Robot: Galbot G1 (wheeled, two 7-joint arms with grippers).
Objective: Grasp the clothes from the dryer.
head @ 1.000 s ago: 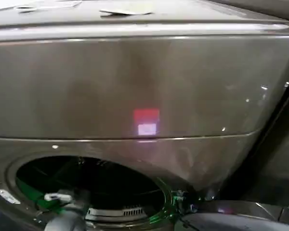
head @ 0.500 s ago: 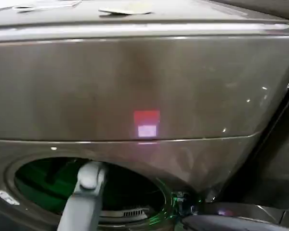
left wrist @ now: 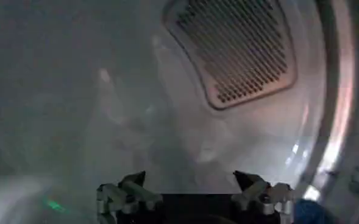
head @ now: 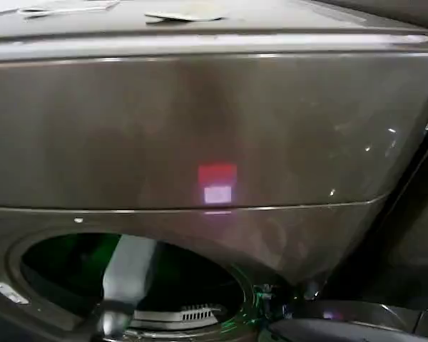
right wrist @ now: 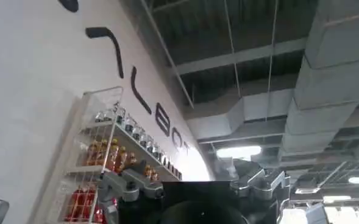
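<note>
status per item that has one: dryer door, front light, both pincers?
dryer: door open, round mouth exposed, left arm reaching in
front light: lit, pink-red
left pincer: open, empty, inside the drum facing the rear vent grille
right pincer: open, empty, pointed up toward the ceiling, away from the dryer

**Dryer drum and top panel**

The dryer carries everything here. On its flat top, toward eleven and twelve o'clock in the head view, lie two thin, pale flat items. Inside, the pale drum wall curves round, with a perforated vent panel at one o'clock.
</note>
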